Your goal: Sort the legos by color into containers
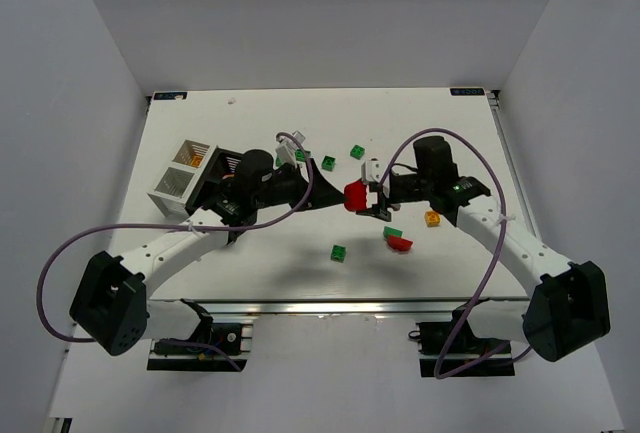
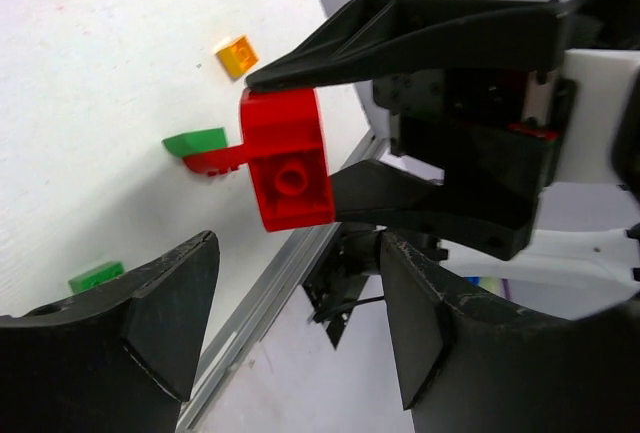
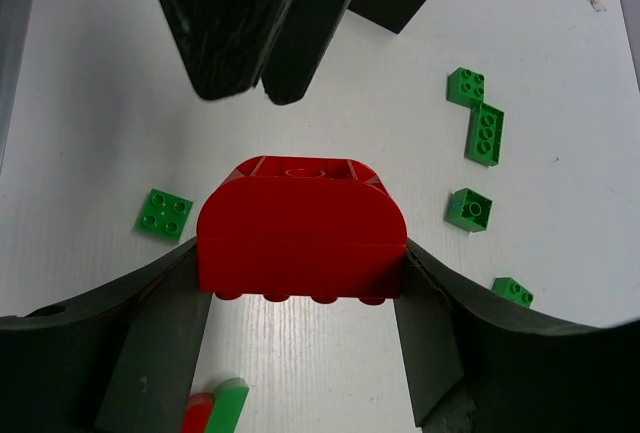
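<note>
Mid-frame from above, the right gripper (image 1: 368, 199) pinches a red lego (image 1: 354, 196) over the bench (image 1: 260, 253). The left gripper (image 1: 328, 199) faces it, jaws parted, apparently empty. If the right lets go before the left closes, the lego drops, well short of the containers (image 1: 182, 179) at left.

Green bricks (image 3: 468, 209) out in front: six on table, all six showing in right wrist view. Red: two, namely arched red brick (image 1: 355, 196) and flat red brick (image 1: 400, 244). Orange brick (image 1: 432, 218): one in open; more orange inside far white bin, number impossible to tell. White bins (image 1: 165, 198): two. Black bin (image 1: 222, 165): one. Arms (image 1: 170, 248): two. Left gripper (image 2: 290, 333), right gripper (image 3: 300, 253): two.
</note>
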`<state>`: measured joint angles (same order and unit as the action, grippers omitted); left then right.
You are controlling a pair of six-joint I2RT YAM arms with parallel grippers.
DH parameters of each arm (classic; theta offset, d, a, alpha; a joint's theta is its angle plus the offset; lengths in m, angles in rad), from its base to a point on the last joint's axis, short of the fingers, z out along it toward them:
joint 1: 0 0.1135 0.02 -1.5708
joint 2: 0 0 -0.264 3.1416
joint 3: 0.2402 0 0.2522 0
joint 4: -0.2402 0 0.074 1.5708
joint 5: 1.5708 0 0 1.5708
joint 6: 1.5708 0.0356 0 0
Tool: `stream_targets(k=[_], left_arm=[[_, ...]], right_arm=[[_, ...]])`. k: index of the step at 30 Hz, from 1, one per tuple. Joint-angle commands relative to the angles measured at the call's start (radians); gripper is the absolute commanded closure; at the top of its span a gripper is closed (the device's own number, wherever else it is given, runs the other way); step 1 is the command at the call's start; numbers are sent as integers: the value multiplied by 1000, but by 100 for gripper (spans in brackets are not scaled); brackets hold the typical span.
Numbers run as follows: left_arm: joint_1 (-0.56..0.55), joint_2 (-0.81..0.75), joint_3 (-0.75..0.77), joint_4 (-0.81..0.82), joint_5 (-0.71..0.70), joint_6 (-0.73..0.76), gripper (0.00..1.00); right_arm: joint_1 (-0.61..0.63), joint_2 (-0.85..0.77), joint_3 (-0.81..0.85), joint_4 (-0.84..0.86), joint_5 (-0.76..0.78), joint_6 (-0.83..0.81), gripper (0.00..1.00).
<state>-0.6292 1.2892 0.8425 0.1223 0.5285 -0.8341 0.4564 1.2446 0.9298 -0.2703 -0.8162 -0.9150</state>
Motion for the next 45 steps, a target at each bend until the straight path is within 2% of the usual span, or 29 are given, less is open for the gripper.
stream_targets(k=[1, 16, 22, 25, 28, 32, 35, 38, 42, 45], left_arm=[[-15, 7, 24, -67, -36, 46, 25], [-44, 50, 70, -92, -68, 70, 27], [-46, 59, 73, -95, -78, 70, 31], [-47, 59, 72, -92, -82, 72, 38], [-47, 61, 70, -76, -71, 70, 50], [-47, 65, 64, -50, -52, 59, 57], [-47, 58, 56, -15, -42, 52, 74], [-46, 44, 49, -18, -53, 53, 86], [-27, -8, 35, -58, -120, 67, 96], [32, -65, 4, -55, -124, 44, 100]], right_arm=[[21, 6, 52, 54, 14, 28, 100], [94, 12, 7, 115, 104, 84, 100], [110, 15, 3, 123, 112, 90, 100], [116, 15, 0, 123, 118, 87, 100], [119, 15, -3, 120, 120, 84, 100], [123, 13, -8, 121, 120, 84, 100], [123, 12, -12, 120, 126, 80, 100], [122, 9, -19, 117, 133, 73, 100], [120, -2, -32, 103, 146, 51, 100], [120, -16, -52, 98, 146, 44, 100]])
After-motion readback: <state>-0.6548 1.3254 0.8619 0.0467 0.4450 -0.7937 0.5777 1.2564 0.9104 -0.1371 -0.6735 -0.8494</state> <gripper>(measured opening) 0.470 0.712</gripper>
